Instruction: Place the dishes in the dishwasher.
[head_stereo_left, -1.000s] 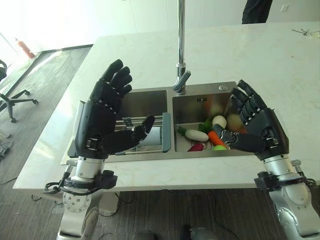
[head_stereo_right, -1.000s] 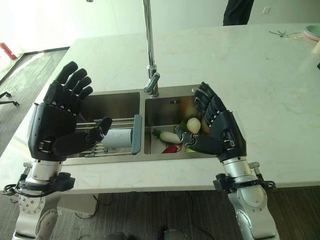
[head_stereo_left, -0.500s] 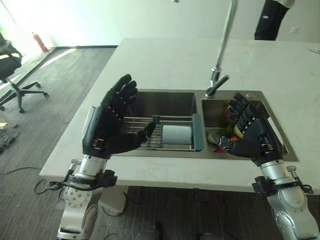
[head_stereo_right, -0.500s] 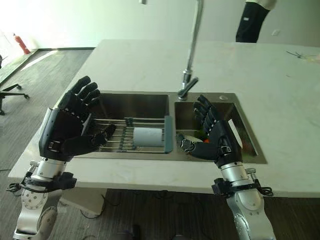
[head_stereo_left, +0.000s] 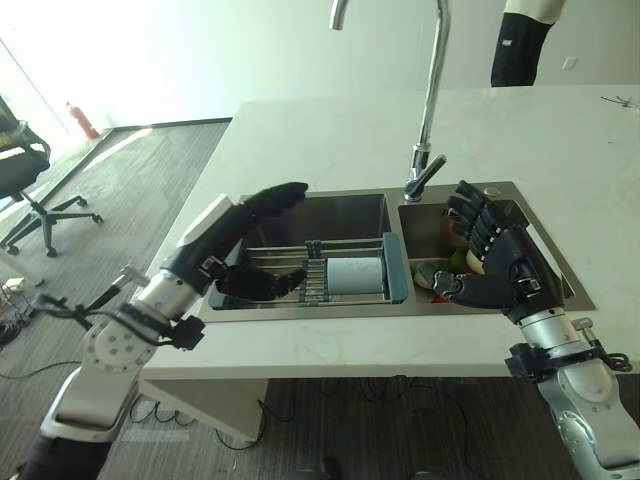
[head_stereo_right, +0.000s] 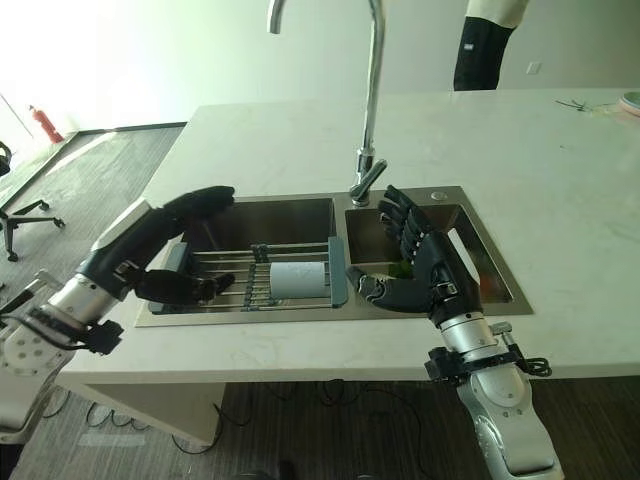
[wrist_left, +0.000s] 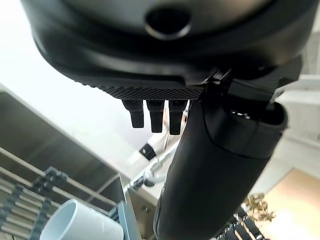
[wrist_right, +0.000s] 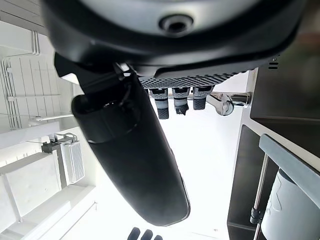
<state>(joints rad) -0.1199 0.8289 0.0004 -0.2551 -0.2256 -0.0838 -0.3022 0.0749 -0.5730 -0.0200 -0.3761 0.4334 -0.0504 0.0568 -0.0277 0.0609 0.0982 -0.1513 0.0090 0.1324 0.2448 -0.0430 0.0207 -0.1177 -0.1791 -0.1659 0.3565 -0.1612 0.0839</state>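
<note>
A white cup (head_stereo_left: 355, 275) lies on its side on a wire drying rack (head_stereo_left: 300, 272) that spans the left basin of the steel sink (head_stereo_left: 545, 262). My left hand (head_stereo_left: 232, 222) hovers open over the rack's left end, fingers stretched toward the basin and thumb below, a little short of the cup. In the left wrist view the cup (wrist_left: 80, 223) lies past the straight fingers (wrist_left: 155, 113). My right hand (head_stereo_left: 500, 268) is held open, palm facing left, above the right basin. Neither hand holds anything.
Toy vegetables (head_stereo_left: 432, 270) lie in the right basin, partly behind my right hand. A tall faucet (head_stereo_left: 432, 100) rises behind the sink divider. A pale counter (head_stereo_left: 330, 130) surrounds the sink. A person (head_stereo_left: 520, 40) stands at the far side; an office chair (head_stereo_left: 30, 190) is at the left.
The camera has shifted. My left arm has stretched forward and down over the rack, the hand turning flatter. The right hand stays open over the right basin.
</note>
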